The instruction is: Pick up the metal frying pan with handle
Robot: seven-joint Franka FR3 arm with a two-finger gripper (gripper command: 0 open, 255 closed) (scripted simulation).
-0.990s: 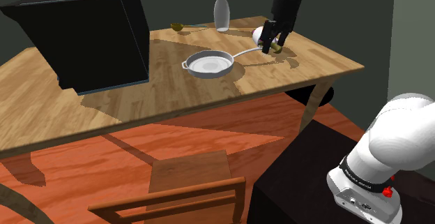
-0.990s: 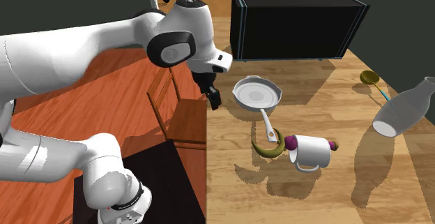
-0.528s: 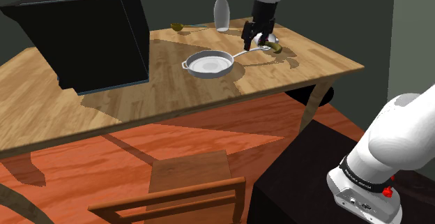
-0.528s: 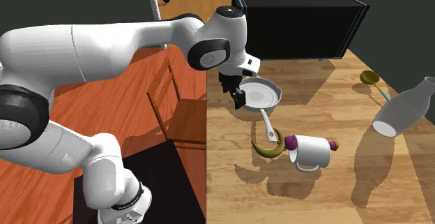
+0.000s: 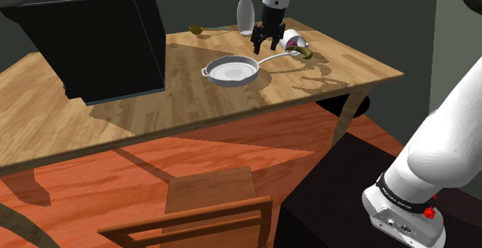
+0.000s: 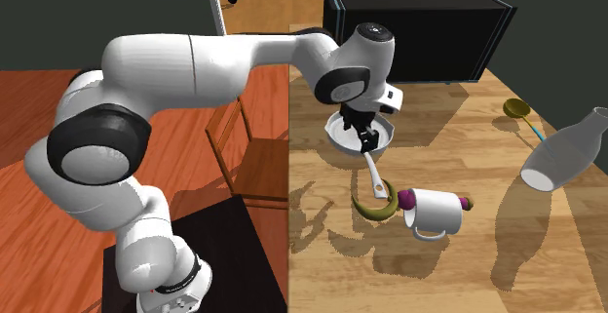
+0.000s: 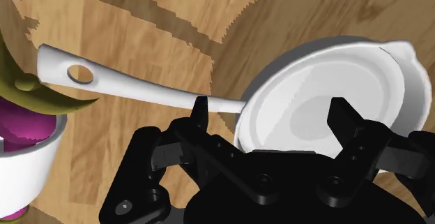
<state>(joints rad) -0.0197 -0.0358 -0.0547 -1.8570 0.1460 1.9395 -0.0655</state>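
Observation:
The frying pan point(image 5: 229, 71) is a pale white-grey round pan with a long handle point(image 5: 275, 55) that has a hole at its end. It lies flat on the wooden table point(image 5: 154, 111). My gripper point(image 5: 261, 45) hangs just above the spot where the handle joins the bowl. In the second exterior view the gripper point(image 6: 364, 141) covers the near side of the pan point(image 6: 337, 137). In the wrist view the gripper point(image 7: 270, 105) is open. One finger point(image 7: 201, 111) is over the handle's root, the other over the pan point(image 7: 327, 83) bowl. Nothing is held.
A white mug point(image 6: 435, 213) with purple inside and a yellow-green banana point(image 6: 371, 209) lie by the handle's end. A pale bottle point(image 5: 245, 11) and a spoon point(image 5: 197, 29) stand farther back. A big black box point(image 5: 93, 38) fills the table's left side. A wooden chair point(image 5: 208, 204) stands in front.
The gripper has moved from over the table's front edge, in front of the mug and banana, toward the shoulder view's left, to the pan's bowl. It stayed open. Nothing on the table moved.

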